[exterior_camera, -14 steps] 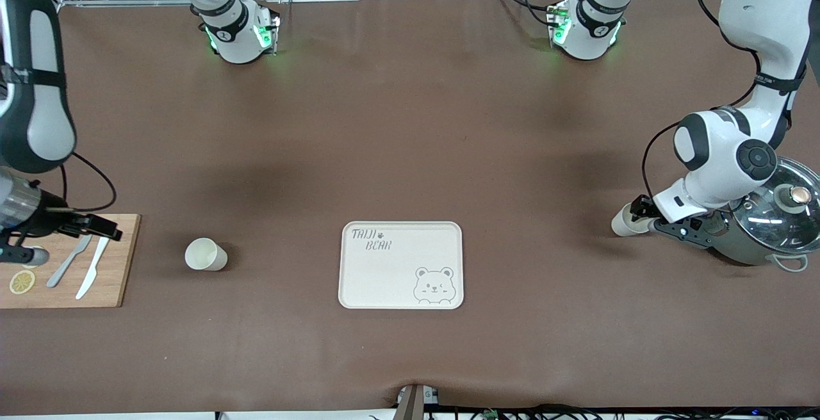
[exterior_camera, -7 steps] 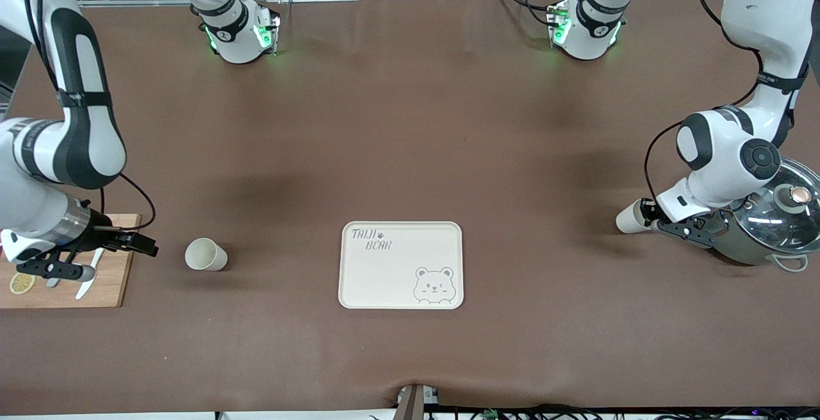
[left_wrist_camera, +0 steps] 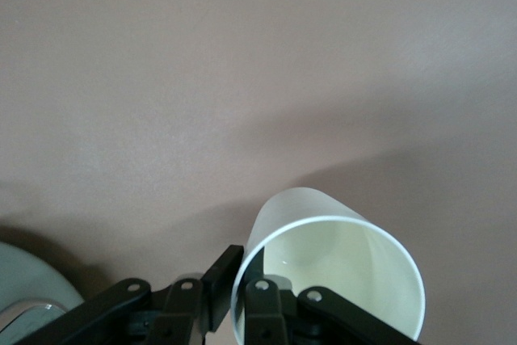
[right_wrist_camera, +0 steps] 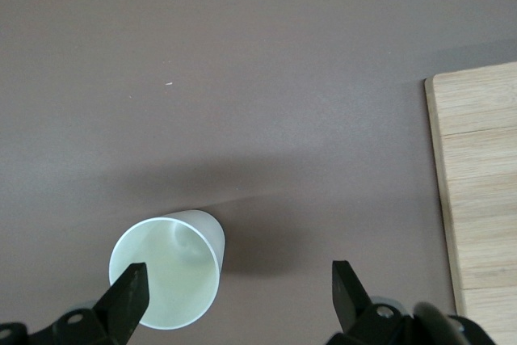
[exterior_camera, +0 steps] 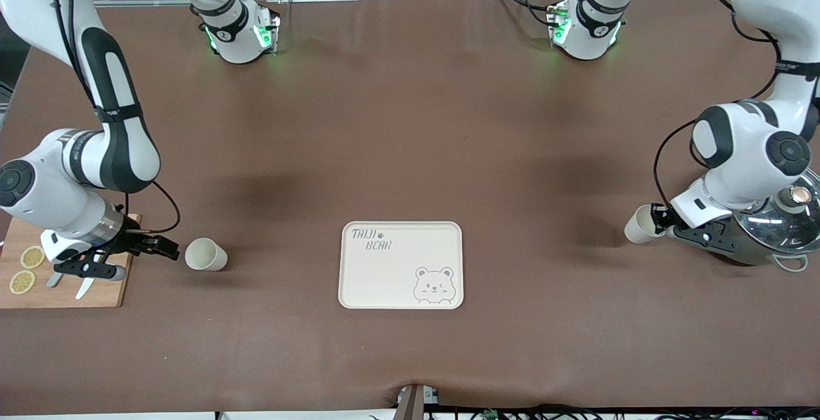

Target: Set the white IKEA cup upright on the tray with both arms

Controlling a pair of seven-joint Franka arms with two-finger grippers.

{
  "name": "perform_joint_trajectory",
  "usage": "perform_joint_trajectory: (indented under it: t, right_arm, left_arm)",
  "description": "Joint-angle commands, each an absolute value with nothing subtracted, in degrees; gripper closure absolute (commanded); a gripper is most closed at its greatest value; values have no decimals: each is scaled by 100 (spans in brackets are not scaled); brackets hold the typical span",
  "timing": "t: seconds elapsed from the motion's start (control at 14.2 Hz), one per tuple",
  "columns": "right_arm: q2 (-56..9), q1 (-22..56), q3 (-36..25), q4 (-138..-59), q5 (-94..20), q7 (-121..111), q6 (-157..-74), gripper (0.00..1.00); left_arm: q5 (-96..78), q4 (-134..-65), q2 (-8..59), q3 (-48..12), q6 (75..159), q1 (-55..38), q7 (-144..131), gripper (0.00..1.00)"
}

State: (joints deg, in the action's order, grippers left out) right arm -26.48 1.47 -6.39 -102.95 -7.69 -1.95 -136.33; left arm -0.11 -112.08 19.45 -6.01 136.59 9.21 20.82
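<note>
Two white cups show. One cup (exterior_camera: pixel 206 255) stands upright on the brown table, toward the right arm's end, its mouth facing up. That gripper is open and hangs well above the table near the cup; in the right wrist view the cup (right_wrist_camera: pixel 170 268) shows close by one finger (right_wrist_camera: pixel 129 296). My left gripper (exterior_camera: pixel 660 220) is shut on the rim of the second cup (exterior_camera: pixel 639 224), one finger inside and one outside (left_wrist_camera: pixel 220 282), holding the cup (left_wrist_camera: pixel 339 256) tilted beside the pot. The cream tray (exterior_camera: pixel 384 279) lies bare mid-table.
A wooden cutting board (exterior_camera: pixel 109 292) with a knife and lemon slices (exterior_camera: pixel 25 269) sits at the right arm's end, also in the right wrist view (right_wrist_camera: pixel 477 199). A steel pot with a glass lid (exterior_camera: pixel 778 221) stands at the left arm's end.
The right arm has swung from over the cutting board to near the upright cup. The left gripper with its cup has shifted slightly toward the pot.
</note>
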Motion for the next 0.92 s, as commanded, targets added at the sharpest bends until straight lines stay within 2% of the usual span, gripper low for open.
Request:
perform_joint_trajectory:
  t: [0.0, 0.21, 0.49, 0.85]
  right_arm:
    - [-2768, 263, -668, -10371, -809, -105, -13903, 0]
    - [-2909, 395, -668, -10476, -809, -97, -14246, 0]
    - [-3058, 483, -677, -10503, -800, 105, -14309, 0]
    - [-3067, 413, -677, -10723, -791, 0, -14502, 0]
  left_arm:
    - [-97, -10785, 1662, -965, 12974, 923, 1506, 100]
    - [-62, -10574, 1626, -1615, 12762, 914, 302, 100]
    - [-9, -10275, 1678, -2021, 12367, 774, -367, 100]
    - [70, -9862, 1959, -2013, 12349, -95, -1387, 100]
